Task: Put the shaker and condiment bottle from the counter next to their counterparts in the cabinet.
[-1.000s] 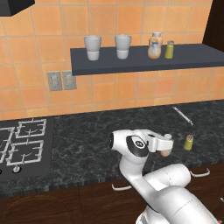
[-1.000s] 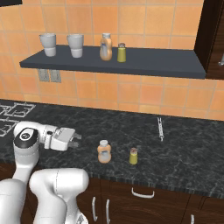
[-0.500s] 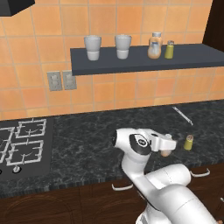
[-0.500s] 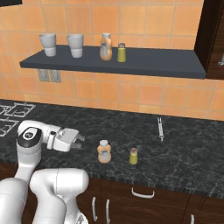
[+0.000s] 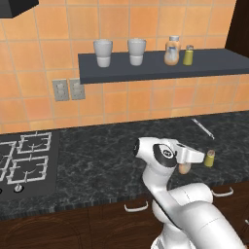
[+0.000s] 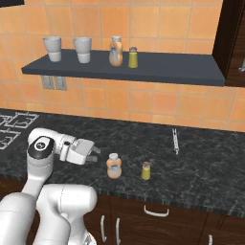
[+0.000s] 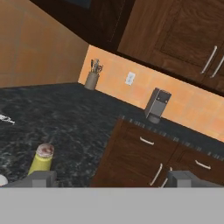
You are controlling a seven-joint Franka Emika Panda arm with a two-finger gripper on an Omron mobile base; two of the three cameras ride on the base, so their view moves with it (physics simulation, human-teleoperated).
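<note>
Reach step: gripper (image 6: 95,154) spread, empty, just left of the bottle (image 6: 114,166) on the table (image 6: 201,167); shaker (image 6: 146,171) right of it. Counterparts sit on the shelf (image 6: 158,72). Next, the gripper likely needs to close in on the bottle and pinch.

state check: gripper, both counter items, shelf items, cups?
gripper: open, empty, beside the bottle, not touching.
condiment bottle: upright on counter, capped.
shaker: upright on counter, apart from bottle.
shelf bottle: upright on cabinet, capped.
shelf shaker: upright beside it.
two cups: upright.
</note>
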